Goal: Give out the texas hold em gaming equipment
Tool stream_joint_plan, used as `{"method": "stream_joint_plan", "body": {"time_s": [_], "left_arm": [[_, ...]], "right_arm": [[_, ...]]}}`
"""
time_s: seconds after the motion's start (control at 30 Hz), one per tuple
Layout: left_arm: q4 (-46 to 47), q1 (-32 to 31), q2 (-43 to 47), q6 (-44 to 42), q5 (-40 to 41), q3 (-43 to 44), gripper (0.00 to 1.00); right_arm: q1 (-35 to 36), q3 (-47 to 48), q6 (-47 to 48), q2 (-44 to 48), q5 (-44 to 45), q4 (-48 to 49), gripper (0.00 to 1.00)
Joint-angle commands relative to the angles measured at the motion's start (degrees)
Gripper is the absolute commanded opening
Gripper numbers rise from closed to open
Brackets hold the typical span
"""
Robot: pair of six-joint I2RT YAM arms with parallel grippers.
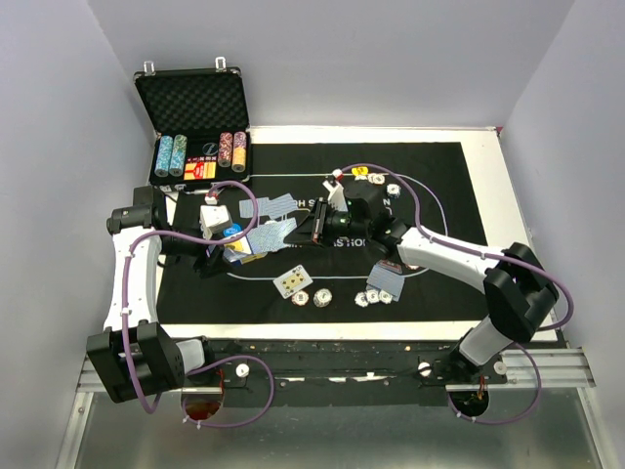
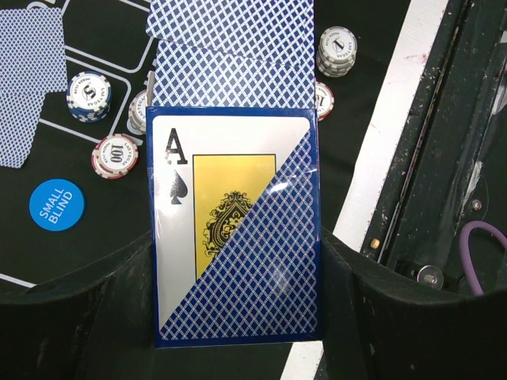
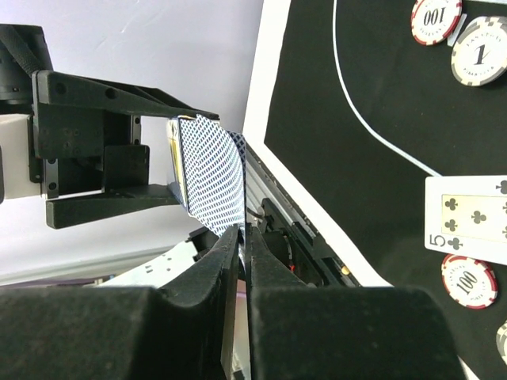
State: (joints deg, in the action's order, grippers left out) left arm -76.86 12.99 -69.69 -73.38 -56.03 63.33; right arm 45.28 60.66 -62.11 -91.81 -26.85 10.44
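Blue-backed card (image 3: pixel 212 178): its lower edge sits in the slit between the fingers of the right gripper (image 3: pixel 244 236). The jaws are pressed together and pinch the card. Its other end runs to the card box (image 2: pixel 234 237), which the left gripper (image 3: pixel 87 150) holds.

Right wrist view only:
- The pinch itself.
- The box edge-on, a yellow side showing, between the left arm's black fingers.
- I cannot tell whether the pinched card is free of the box.

Left wrist view only:
- The box face, an ace of spades panel under a blue diamond-pattern flap.
- The box stands between the two left fingers (image 2: pixel 103 317), both touching its sides, the jaws clamped on it.
- A fan of blue-backed cards (image 2: pixel 230 63) overlaps out of its top end.
- The right fingers do not show here.

Top view only: both grippers face each other above the left-centre of the black mat (image 1: pixel 439 205), with the fan spanning the gap between them.

Around the box, on the mat:
- A blue SMALL BLIND button (image 2: pixel 56 205), a red 100 chip (image 2: pixel 115 156) and a blue-edged chip (image 2: pixel 88 95) lie to one side.
- A grey chip stack marked 1 (image 2: pixel 337 49) lies to the other.
- A face-up five of clubs (image 3: pixel 467 218) lies near the mat's near edge, with another red 100 chip (image 3: pixel 469 279) just beside its corner.

The metal case (image 1: pixel 195 107) stands open off the mat's far-left corner, with chip stacks (image 1: pixel 171 154) in it.
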Motion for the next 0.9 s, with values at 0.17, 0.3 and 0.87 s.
{"method": "stream_joint_plan", "body": {"time_s": [0.17, 0.3, 0.87], "left_arm": [[-16.04, -0.25, 0.96, -0.35, -3.21, 1.71, 0.12], [-16.04, -0.25, 0.96, -0.44, -3.21, 1.80, 0.12], [-16.04, -0.25, 1.23, -0.71, -3.30, 1.71, 0.12]], "right_arm": [[-0.36, -1.07, 0.76, 3.65, 0.57, -0.77, 0.13], [-1.33, -0.81, 1.20, 4.97, 0.13, -1.73, 0.14], [-1.51, 0.24, -1.17, 0.50, -5.84, 1.78, 0.17]]}}
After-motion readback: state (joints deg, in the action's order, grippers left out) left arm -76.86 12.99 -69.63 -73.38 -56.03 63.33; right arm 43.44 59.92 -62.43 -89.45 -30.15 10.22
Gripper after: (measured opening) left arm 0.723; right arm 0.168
